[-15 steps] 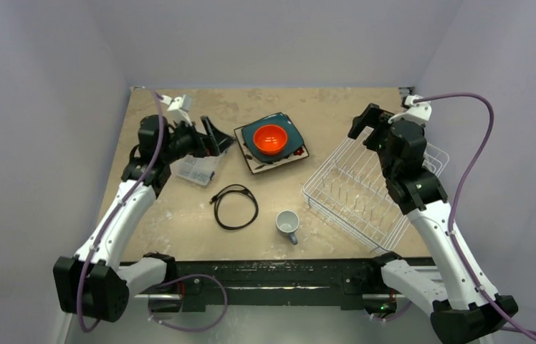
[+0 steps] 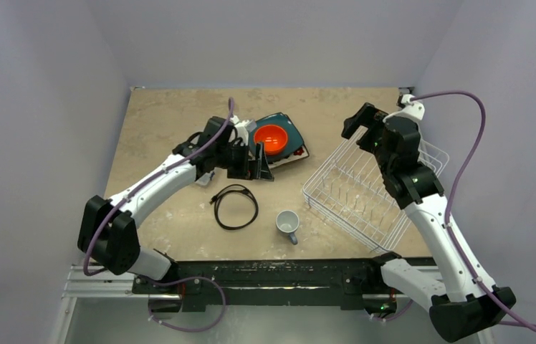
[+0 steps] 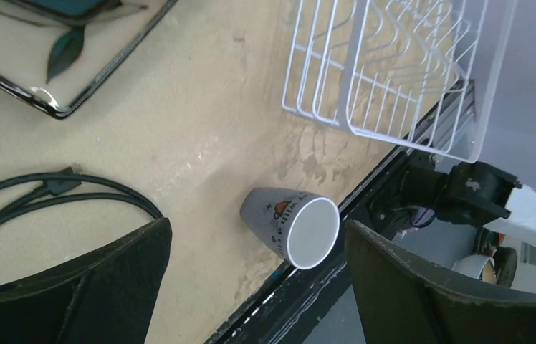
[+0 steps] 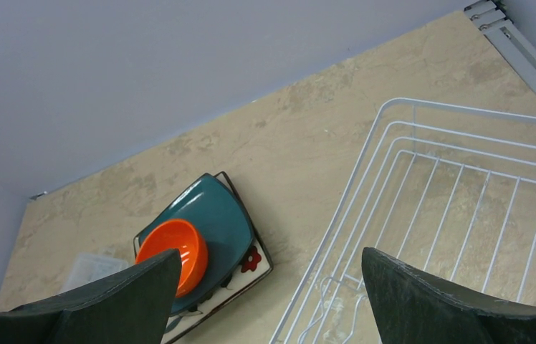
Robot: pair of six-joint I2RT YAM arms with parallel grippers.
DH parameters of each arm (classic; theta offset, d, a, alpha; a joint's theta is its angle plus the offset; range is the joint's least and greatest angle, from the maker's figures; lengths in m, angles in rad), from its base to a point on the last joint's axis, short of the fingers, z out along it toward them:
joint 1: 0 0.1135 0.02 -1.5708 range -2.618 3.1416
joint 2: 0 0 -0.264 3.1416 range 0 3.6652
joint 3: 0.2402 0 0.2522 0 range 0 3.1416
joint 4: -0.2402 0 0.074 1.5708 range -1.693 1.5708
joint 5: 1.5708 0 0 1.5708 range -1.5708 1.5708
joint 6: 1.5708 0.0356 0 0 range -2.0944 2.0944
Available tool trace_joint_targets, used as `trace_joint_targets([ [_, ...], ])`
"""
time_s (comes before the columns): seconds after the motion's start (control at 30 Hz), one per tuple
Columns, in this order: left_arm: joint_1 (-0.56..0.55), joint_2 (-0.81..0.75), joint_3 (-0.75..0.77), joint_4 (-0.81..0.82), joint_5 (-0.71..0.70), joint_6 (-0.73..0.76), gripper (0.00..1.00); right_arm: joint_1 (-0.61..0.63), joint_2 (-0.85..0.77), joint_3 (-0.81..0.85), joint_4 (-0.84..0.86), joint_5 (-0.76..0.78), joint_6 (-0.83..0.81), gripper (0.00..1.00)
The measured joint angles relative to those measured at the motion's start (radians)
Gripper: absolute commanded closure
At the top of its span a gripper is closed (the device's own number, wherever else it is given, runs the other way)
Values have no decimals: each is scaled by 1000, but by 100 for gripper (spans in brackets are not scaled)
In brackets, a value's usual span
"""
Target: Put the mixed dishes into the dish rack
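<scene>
beige table (image 2: 172, 122); left gripper (image 2: 251, 166) spread wide, empty; right gripper (image 2: 362, 127) likewise, above dish rack (image 2: 365, 188).

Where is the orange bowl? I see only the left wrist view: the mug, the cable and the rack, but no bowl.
Observer: The orange bowl sits on the teal plate, which lies on the patterned plate.
Operator: Does the right claw hold something?
Observer: No, the right claw is open and empty, raised near the far end of the rack.
Operator: Where does the mug's handle point?
Observer: The mug has its handle toward the near edge of the table.
</scene>
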Motion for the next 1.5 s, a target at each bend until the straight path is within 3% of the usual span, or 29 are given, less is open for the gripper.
trace_joint_targets([
  [0.23,-171,81,3,-93,-129,-4,12,0,-3,0,0,-1,27,1],
  [0.37,-257,95,5,-124,-183,-4,20,0,-3,0,-4,-1,35,1],
  [0.5,-279,129,22,-142,-220,-7,30,0,-3,0,-11,-2,43,1],
  [1.2,-447,321,118,-240,-349,14,54,0,41,0,-23,-46,72,1],
  [1.5,-482,346,166,-283,-400,41,82,0,40,0,-27,-43,68,1],
])
